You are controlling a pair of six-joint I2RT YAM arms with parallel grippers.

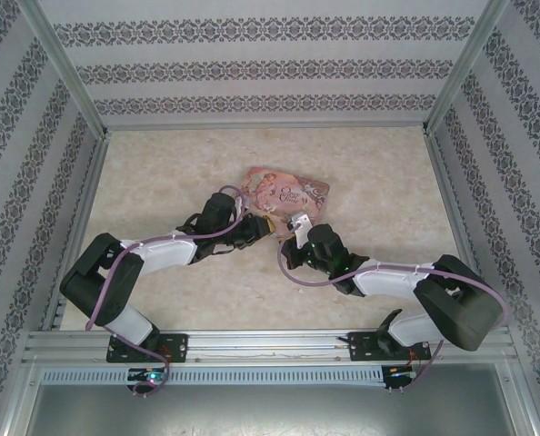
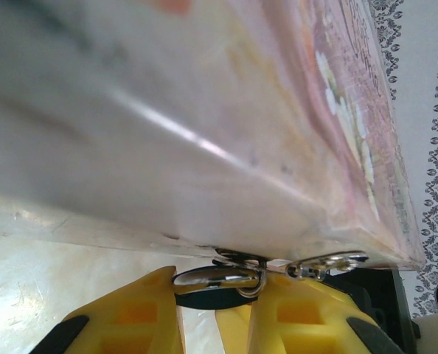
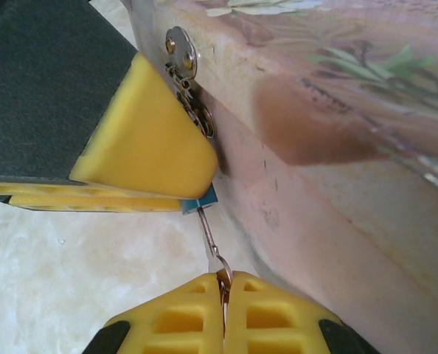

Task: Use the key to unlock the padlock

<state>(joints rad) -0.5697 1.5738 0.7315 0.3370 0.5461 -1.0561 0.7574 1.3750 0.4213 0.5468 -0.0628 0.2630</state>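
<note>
Right wrist: right gripper (image 3: 224, 284) pinched shut on key (image 3: 210, 240), tip at padlock (image 3: 203, 201); left gripper (image 2: 215, 295) clamps padlock. Turn your wrist gently, key straight.

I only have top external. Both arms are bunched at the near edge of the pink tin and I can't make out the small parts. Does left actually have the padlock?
Observer: Yes. In the left wrist view the left gripper has its jaws closed on the padlock, dark body between them, right at the edge of the tin.
Operator: And the key?
Observer: In the right wrist view the key runs from the right gripper, jaws shut on it, up to the padlock's teal body. I can't tell whether it's seated.
</note>
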